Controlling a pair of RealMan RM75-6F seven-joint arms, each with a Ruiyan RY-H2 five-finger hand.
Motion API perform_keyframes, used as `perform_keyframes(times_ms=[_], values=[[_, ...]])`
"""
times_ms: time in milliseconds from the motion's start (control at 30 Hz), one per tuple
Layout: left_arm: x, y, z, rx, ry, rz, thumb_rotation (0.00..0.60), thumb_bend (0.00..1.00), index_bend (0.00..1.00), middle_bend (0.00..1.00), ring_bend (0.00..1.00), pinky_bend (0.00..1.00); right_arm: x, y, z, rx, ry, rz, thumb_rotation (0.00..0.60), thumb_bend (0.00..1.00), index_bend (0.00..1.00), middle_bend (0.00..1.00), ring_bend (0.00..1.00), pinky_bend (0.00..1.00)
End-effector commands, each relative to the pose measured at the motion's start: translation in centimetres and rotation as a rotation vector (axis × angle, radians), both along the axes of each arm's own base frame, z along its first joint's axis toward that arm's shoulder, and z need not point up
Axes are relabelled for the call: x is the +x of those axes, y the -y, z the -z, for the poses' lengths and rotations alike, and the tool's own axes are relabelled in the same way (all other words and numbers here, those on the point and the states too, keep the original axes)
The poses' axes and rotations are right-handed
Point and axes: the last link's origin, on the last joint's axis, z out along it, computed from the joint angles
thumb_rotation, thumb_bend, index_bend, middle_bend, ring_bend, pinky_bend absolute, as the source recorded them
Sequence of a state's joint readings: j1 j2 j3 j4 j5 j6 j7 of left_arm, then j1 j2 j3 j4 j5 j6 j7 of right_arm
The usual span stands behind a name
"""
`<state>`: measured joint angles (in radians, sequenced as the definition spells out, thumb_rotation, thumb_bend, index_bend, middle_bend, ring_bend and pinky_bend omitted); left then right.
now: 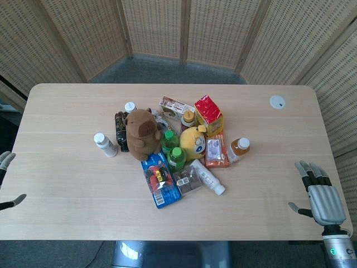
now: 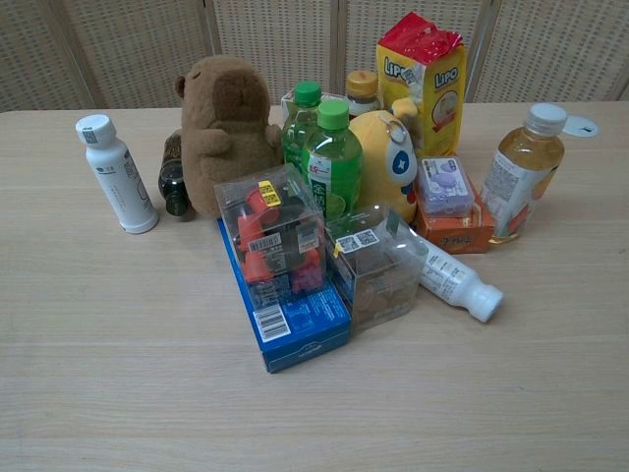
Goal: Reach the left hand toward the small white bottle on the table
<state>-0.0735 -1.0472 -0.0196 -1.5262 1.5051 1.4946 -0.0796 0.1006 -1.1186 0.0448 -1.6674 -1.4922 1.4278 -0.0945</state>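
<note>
Clutter fills the middle of a pale wooden table (image 1: 67,184), ringed by wicker screens. Seen from the head camera, the small white bottle (image 1: 105,144) stands upright on the left fringe of the pile, just beside a dark bottle (image 1: 121,129) and a brown capybara plush (image 1: 141,132), with bare tabletop on its outer side. The left hand (image 1: 5,180) shows only as a few fingertips at the far left edge of that view, well apart from the bottle, fingers spread and holding nothing. The right hand (image 1: 322,196) hovers over the near right corner, palm down, fingers apart and empty.

Neither hand appears in the chest camera, which instead gives a close, low look at the goods: the small white bottle (image 2: 116,173) with its printed label, two green bottles (image 2: 332,157), a yellow plush (image 2: 385,163), a red-and-yellow snack bag (image 2: 423,71), an amber drink bottle (image 2: 522,173) and a blue box (image 2: 295,323) topped by a clear case of red parts. Both views take in a white disc (image 1: 277,101) lying alone near the far right corner.
</note>
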Motion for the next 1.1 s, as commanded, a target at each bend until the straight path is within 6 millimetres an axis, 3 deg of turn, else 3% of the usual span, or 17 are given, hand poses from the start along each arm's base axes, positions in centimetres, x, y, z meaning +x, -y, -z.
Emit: perform_keyframes(times_ms=[33,300,500,633,833,1100], values=[[0.0,0.0,0.0,-0.002,0.002,-0.002,0.600,0.00,0.00,0.00,0.00,0.00,0.0,0.0,-0.2,-0.014,-0.004,-0.006,0.600,0.00,0.00,0.00,0.00,0.00],[-0.3,-1.1,0.4,0.007,0.052,0.000,0.600,0.00,0.00,0.00,0.00,0.00,0.4,0.1,-0.6,-0.075,0.003,-0.039,0.600,0.00,0.00,0.00,0.00,0.00],[-0.9,-6.9,2.4,0.036,0.196,0.049,0.600,0.00,0.00,0.00,0.00,0.00,0.3,0.2,-0.7,-0.097,0.009,-0.037,0.600,0.00,0.00,0.00,0.00,0.00],[-0.4,-11.1,5.2,0.007,0.308,0.058,0.600,0.00,0.00,0.00,0.00,0.00,0.3,0.2,-0.6,-0.088,0.005,-0.032,0.600,0.00,0.00,0.00,0.00,0.00],[1.4,-15.2,10.1,-0.057,0.398,0.016,0.600,0.00,0.00,0.00,0.00,0.00,0.4,0.2,-0.4,-0.070,0.003,-0.031,0.600,0.00,0.00,0.00,0.00,0.00],[4.2,-17.1,15.2,-0.113,0.445,-0.004,0.600,0.00,0.00,0.00,0.00,0.00,0.3,0.2,-0.8,-0.074,0.016,-0.028,0.600,0.00,0.00,0.00,0.00,0.00]])
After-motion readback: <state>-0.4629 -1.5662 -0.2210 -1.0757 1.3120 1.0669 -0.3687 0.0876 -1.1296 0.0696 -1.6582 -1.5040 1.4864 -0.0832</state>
